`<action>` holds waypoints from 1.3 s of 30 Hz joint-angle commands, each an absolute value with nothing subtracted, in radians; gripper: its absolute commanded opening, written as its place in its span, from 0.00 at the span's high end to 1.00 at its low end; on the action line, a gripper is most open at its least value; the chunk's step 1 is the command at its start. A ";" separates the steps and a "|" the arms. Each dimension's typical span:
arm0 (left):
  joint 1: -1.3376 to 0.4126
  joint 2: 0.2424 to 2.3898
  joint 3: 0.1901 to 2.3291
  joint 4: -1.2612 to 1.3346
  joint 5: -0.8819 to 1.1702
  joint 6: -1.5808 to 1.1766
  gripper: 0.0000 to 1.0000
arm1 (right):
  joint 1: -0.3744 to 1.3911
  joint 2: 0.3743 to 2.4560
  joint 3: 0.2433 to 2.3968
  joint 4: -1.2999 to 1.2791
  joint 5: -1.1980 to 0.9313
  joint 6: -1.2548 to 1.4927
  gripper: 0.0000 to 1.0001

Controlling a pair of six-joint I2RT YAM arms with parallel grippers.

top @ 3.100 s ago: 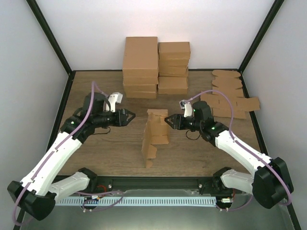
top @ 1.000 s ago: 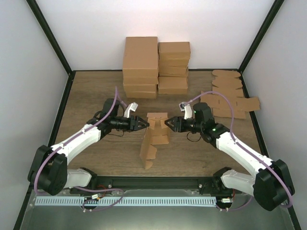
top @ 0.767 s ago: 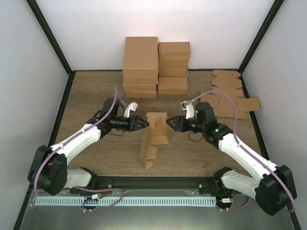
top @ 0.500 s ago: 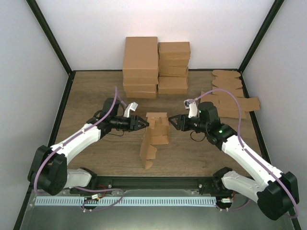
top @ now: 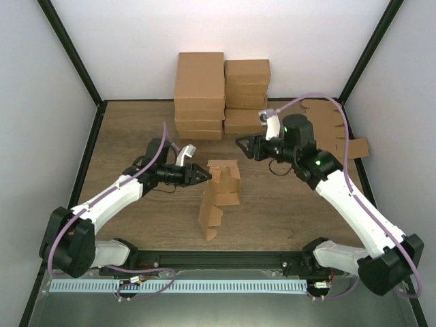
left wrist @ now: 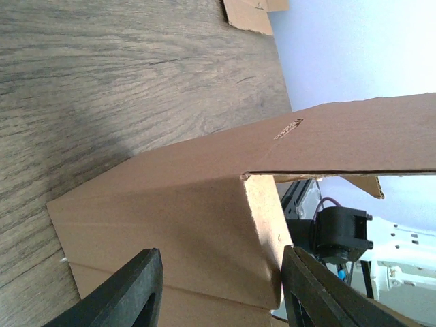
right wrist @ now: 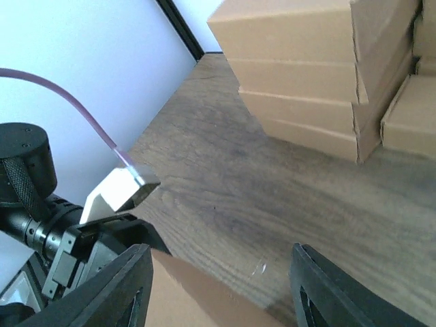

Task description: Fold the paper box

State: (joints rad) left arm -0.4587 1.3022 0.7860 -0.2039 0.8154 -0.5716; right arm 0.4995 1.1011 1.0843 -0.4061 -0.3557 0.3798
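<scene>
The paper box is a partly folded brown blank standing on the table's middle, one panel upright and a strip trailing toward the near edge. My left gripper is open, its tips against the box's left wall. In the left wrist view that brown panel fills the space ahead of the spread left gripper. My right gripper hangs open, raised behind and to the right of the box, touching nothing. In the right wrist view the right gripper frames bare wood and one corner of the box.
Two stacks of finished brown cartons stand at the back centre, also seen as cartons from the right wrist. Flat brown blanks lie at the back right, partly behind the right arm. White walls and black posts bound the table.
My right gripper has drawn away from the box's right side, rising and moving back toward the cartons. The left gripper has come down to the box, and the box has stayed put.
</scene>
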 commanded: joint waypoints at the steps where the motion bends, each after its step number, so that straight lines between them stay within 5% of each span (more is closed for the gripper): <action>1: -0.460 1.287 0.819 -0.211 0.815 -0.554 0.49 | 0.504 1.201 1.251 -0.514 -0.395 0.219 0.42; 18: -0.462 1.284 0.830 -0.228 0.818 -0.546 0.49 | 0.682 1.407 1.391 -0.713 -0.378 -0.248 0.47; 39: -0.463 1.299 0.834 -0.233 0.816 -0.537 0.49 | 0.826 1.258 1.166 -0.611 -0.111 -0.231 0.46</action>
State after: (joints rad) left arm -0.4587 1.2987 0.8154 -0.2344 0.8124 -0.5495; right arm 0.7841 1.3037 1.1648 -0.6495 -0.2279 -0.2413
